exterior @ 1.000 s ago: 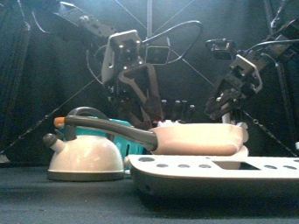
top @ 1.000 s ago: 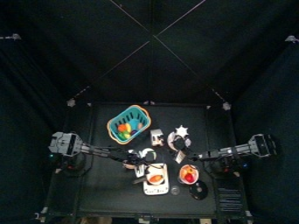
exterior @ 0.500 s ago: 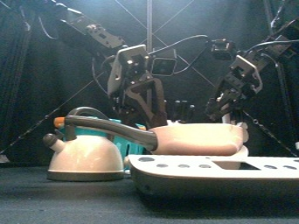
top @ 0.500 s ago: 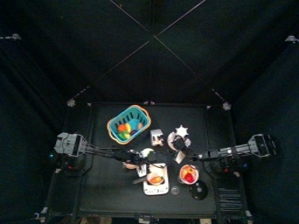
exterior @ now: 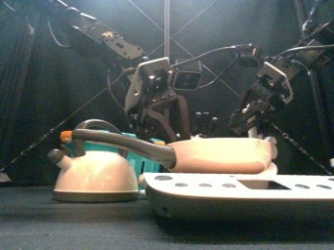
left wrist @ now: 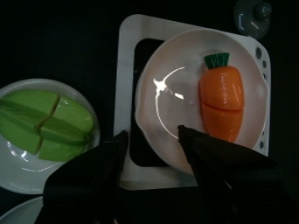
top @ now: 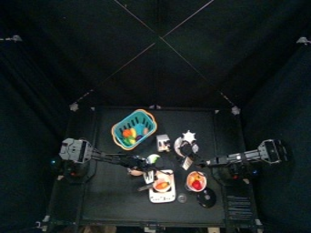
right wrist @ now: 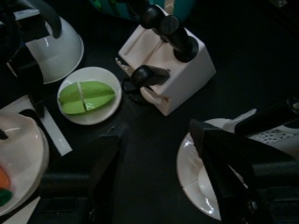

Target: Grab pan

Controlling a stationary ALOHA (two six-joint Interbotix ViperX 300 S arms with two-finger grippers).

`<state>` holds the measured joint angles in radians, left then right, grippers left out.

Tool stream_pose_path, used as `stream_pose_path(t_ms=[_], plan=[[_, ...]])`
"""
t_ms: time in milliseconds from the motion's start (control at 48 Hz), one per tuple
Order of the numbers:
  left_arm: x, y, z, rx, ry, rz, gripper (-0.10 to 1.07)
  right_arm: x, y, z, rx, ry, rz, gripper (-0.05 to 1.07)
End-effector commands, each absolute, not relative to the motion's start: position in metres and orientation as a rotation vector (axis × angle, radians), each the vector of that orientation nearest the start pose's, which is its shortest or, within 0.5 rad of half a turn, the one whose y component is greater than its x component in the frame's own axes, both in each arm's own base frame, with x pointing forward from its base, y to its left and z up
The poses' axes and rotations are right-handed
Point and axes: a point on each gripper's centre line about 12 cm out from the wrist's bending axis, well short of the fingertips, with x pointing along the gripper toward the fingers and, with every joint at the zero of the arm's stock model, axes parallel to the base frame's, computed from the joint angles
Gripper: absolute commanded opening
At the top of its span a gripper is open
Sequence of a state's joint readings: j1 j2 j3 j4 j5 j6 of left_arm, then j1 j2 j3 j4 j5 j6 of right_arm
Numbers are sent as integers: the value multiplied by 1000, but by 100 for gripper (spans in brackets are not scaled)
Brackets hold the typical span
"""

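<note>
You are hovering the spread left claw [left wrist: 152, 153] over the pan [left wrist: 187, 92] holding a carrot [left wrist: 222, 94]; straddle the rim squarely.

From above I can resolve the table items. At table height, the scale [exterior: 241, 195] cuts off at the right edge and hides the pan [exterior: 222, 151] base.
</note>
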<state>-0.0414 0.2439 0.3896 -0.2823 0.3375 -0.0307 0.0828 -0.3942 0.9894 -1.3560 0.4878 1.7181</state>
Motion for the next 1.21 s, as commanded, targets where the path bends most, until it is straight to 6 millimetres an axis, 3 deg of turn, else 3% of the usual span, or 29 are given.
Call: stream_pose_path(t_ms=[0, 271, 667, 1188], plan=[[446, -28, 143, -299, 931, 17, 86, 274, -32, 196, 176, 582, -501, 91], [446, -28, 140, -299, 938, 18, 83, 274, -32, 196, 177, 580, -500, 91], [446, -23, 142, -311, 936, 29, 42, 273, -32, 196, 176, 582, -501, 91], [437, -21, 164, -314, 1026, 6, 42, 273, -33, 195, 176, 584, -503, 91]])
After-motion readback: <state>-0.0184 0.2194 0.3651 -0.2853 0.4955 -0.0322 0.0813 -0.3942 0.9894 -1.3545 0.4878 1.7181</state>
